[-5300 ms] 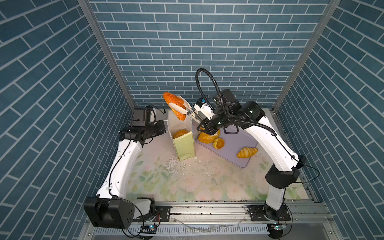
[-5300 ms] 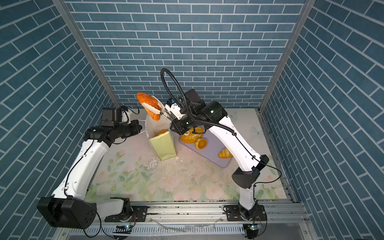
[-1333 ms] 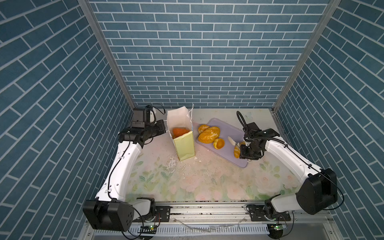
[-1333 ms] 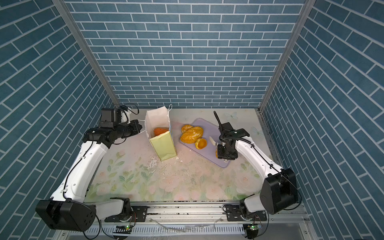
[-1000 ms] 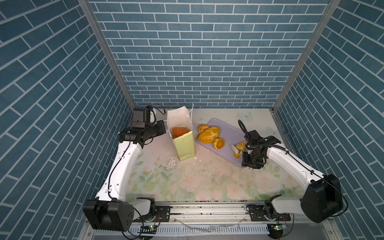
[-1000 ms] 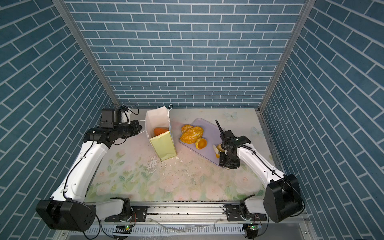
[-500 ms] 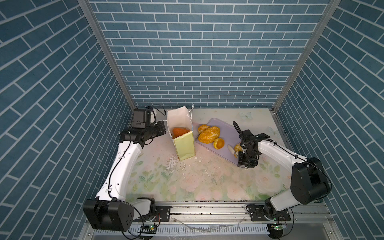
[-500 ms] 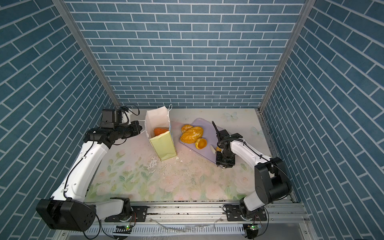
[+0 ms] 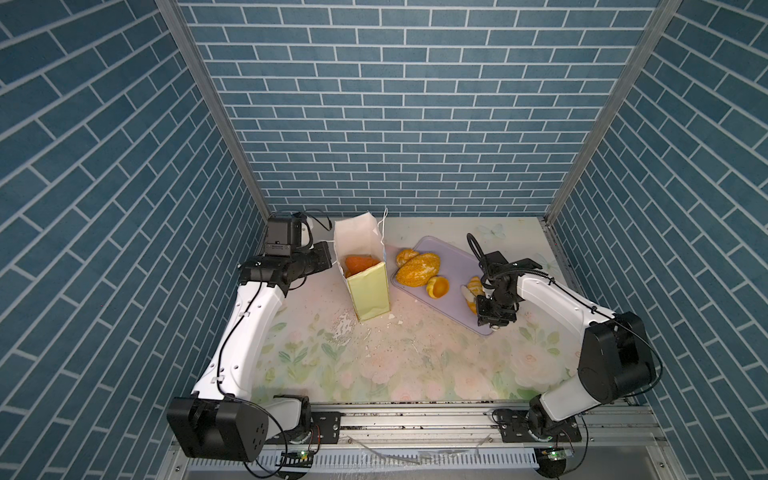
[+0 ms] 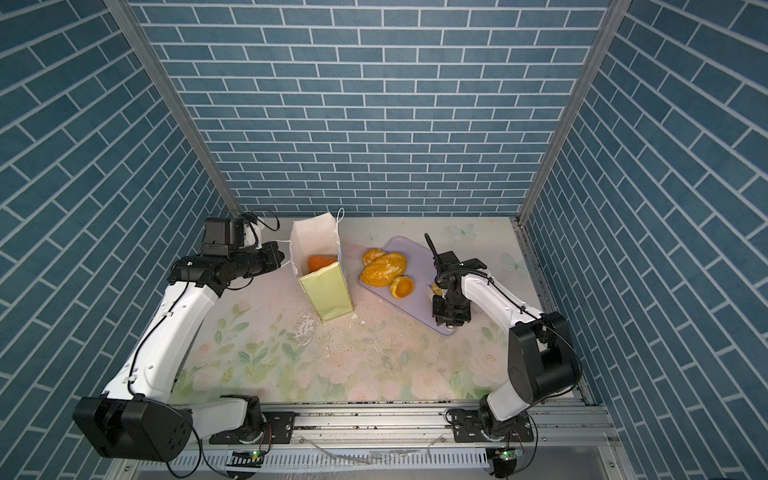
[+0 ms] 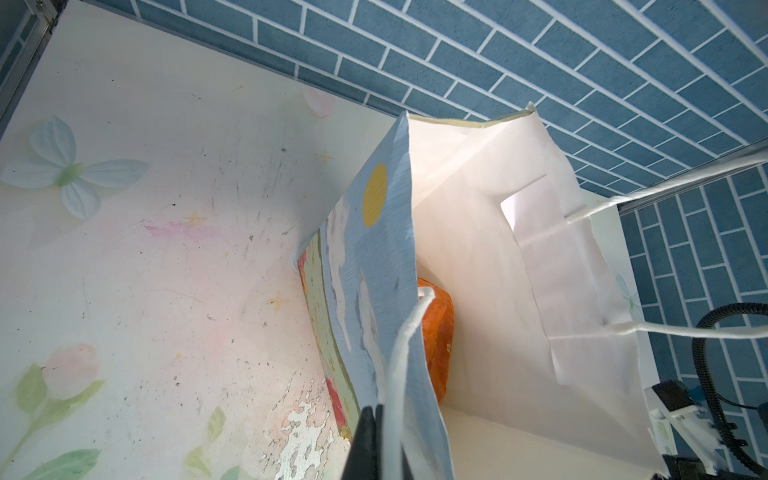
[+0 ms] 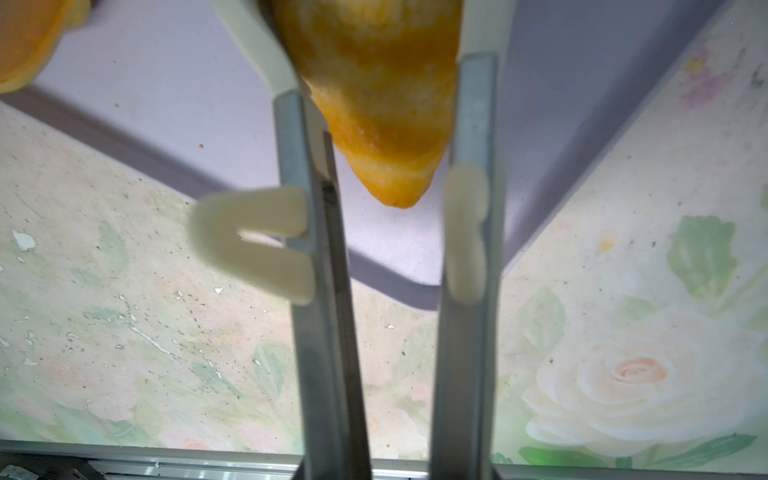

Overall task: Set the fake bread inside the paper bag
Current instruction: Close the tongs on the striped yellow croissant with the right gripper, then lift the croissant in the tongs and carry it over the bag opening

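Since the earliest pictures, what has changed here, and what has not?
The right hand dropped its orange loaf into the paper bag, swung back to the lavender tray and closed on a croissant. The left hand, still pinching the bag's string handle, the bag and the other pastries stayed put.

Teal brick walls (image 9: 395, 104) with white joints close the back and both sides in both top views. Grey metal posts (image 9: 216, 112) run down the two back corners. The tabletop (image 9: 374, 365) at lower centre is pale, printed with roses, leaves and a blue butterfly (image 9: 490, 230), and flaking near the middle. A metal rail (image 9: 415, 422) lines the bottom edge. The light is bright and even.
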Available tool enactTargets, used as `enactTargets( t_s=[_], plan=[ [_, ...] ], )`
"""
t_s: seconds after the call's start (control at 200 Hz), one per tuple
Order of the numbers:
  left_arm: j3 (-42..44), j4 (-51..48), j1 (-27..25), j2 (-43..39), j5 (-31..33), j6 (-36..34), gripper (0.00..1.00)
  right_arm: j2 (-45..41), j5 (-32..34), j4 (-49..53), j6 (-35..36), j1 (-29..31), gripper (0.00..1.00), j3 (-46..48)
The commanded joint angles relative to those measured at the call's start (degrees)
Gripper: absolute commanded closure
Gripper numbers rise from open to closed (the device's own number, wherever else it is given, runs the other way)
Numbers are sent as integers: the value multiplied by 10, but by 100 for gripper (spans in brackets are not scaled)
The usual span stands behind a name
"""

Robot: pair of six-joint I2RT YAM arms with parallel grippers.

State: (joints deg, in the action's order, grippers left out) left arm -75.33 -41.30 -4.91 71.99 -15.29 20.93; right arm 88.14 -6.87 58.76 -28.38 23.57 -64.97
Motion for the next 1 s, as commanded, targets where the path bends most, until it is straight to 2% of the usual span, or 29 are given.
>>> enactTargets(
  t_s=[0.0, 0.265, 0.65, 0.795, 0.995],
  plan=[
    [-4, -5, -2, 4, 0, -6, 95, -45, 25, 23, 15, -2, 75, -12],
    [-6, -5, -2, 0, 1, -2, 95, -87, 42, 38, 37, -2, 76, -30],
    [-3, -5, -2, 0, 4, 5, 95, -130, 33, 81, 54, -1, 78, -131],
    [-3, -6, -3, -2, 5, 4, 95, -141, 22, 79, 60, 4, 78, -196],
    [1, -6, -3, -5, 7, 4, 95, -95, -15, 75, 87, 50, 78, -369]
  ],
)
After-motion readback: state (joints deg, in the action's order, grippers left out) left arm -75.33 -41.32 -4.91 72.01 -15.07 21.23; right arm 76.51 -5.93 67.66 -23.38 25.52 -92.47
